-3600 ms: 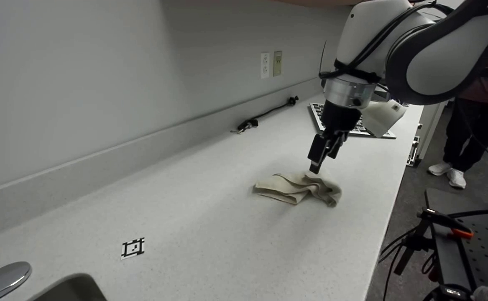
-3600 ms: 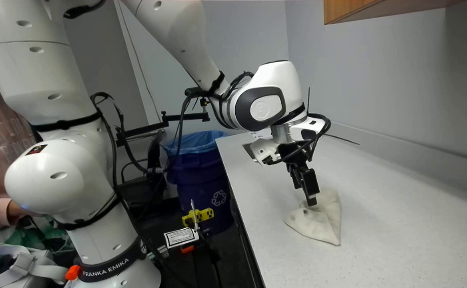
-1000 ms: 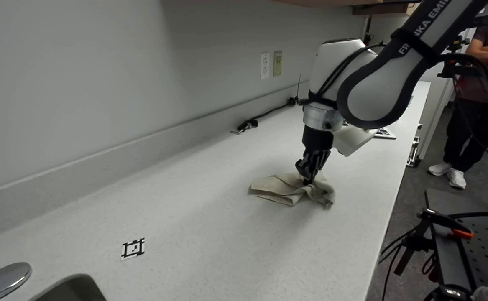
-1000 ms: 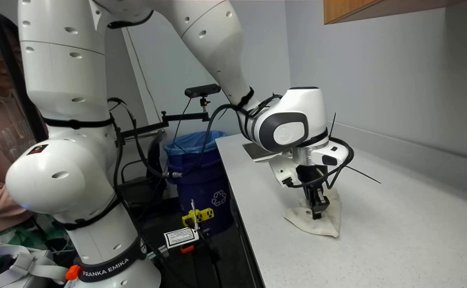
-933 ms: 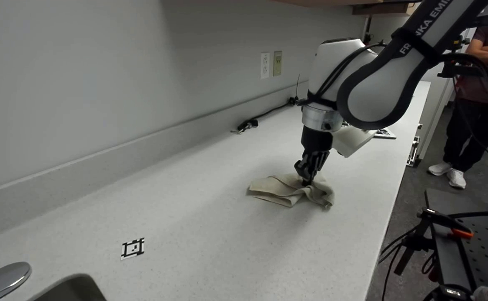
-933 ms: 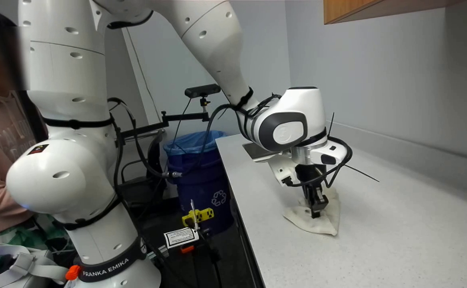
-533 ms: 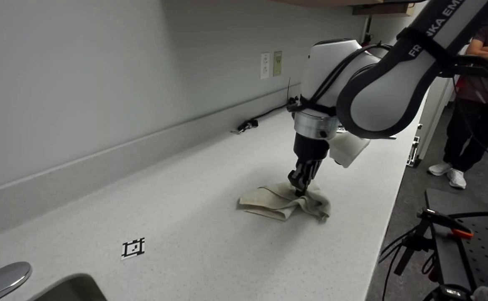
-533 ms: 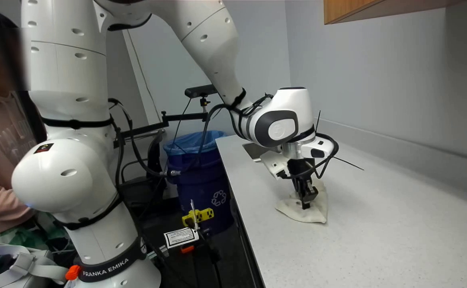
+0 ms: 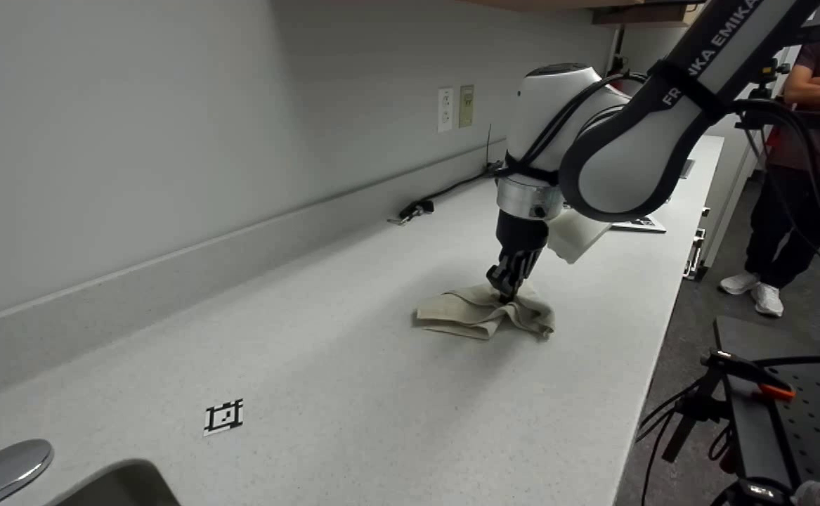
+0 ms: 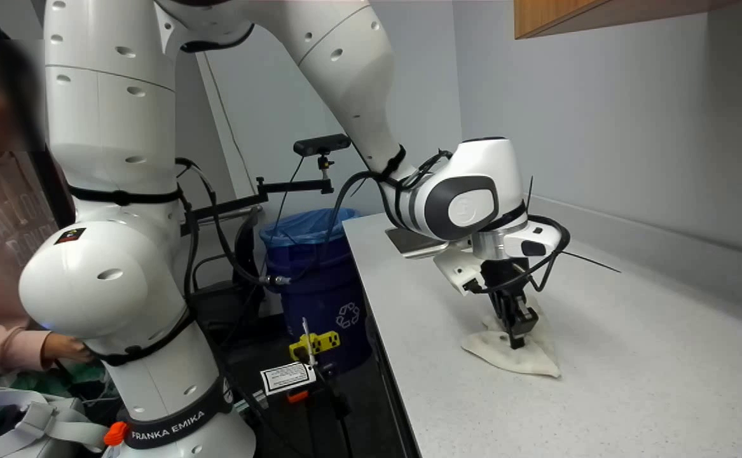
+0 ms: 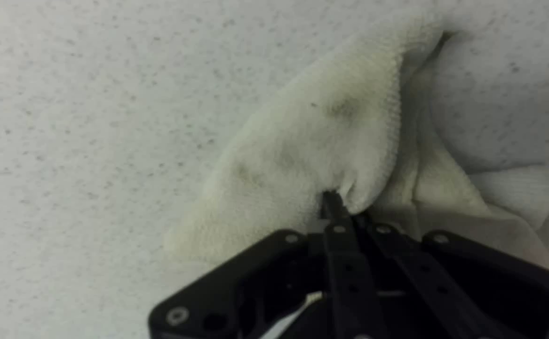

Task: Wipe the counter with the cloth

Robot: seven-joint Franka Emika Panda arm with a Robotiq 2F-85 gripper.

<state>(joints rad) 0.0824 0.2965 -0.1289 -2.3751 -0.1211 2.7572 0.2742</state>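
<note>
Speckled surface [image 9: 325, 393] stretches around the gripper [image 9: 505, 298], which pinches the cloth [image 9: 455, 309] beneath it, folds partly hiding its tips; the long edge [image 9: 655, 351] lies apart, the sink [image 9: 125, 485], cut off, farther away.

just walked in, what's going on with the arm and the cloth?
A white robot arm with dark grey trim has its black two-fingered pincer closed on a fold of a crumpled beige fabric cloth, which lies on a speckled pale grey countertop. A person in a pink hoodie is nearby, not touching the cloth. Looks like a countertop wipe-down; I can't tell how much is done.
</note>
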